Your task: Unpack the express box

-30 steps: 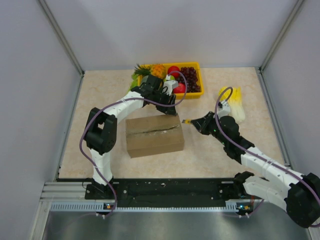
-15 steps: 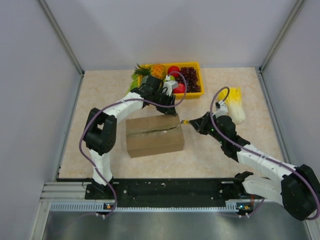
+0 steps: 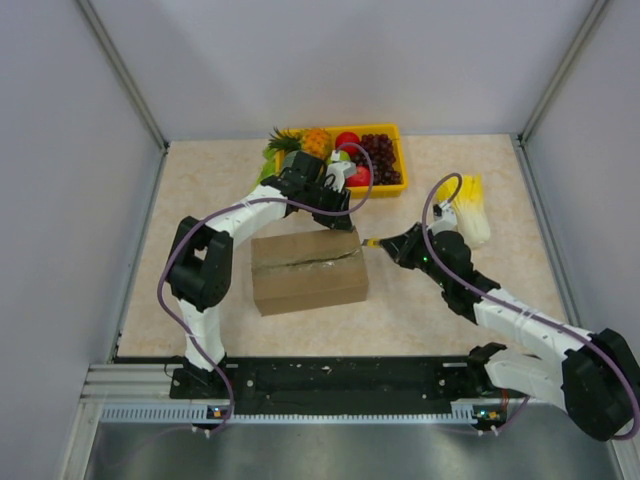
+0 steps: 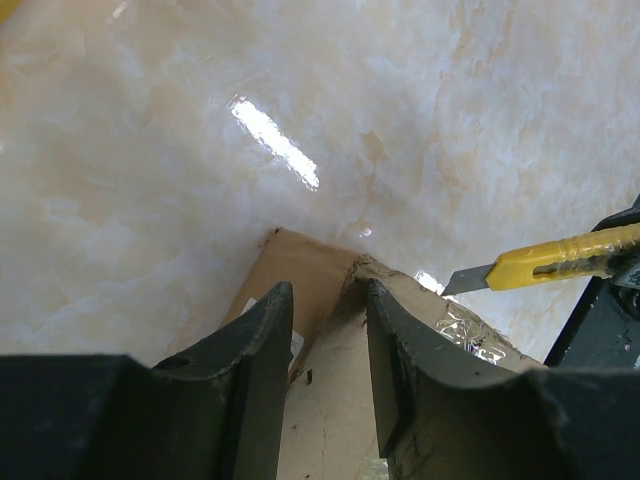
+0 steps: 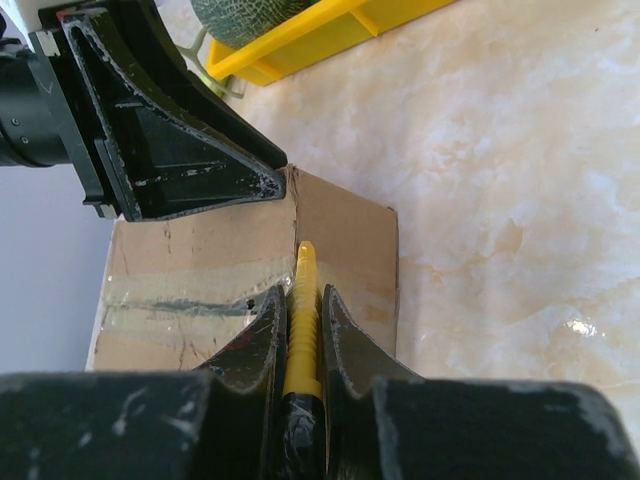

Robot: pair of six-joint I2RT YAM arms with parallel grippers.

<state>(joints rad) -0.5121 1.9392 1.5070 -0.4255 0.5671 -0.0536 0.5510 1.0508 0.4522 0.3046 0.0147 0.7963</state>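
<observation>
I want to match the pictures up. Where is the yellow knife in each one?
Top view: the knife is near the middle, its tip at the right end of the box.
Left wrist view: the knife is at the right edge, pointing left over the box.
Right wrist view: the knife is at bottom middle, in the right gripper.
Shared landmark: the box corner by the blade.

The top view looks steeply down from above and behind the arm bases, taking in the whole tabletop (image 3: 200, 190). Each wrist view sits close, peering past its own jaws. Both frame one corner of the express box (image 4: 310, 265) and the yellow knife (image 5: 303, 300) (from opposite sides).
</observation>
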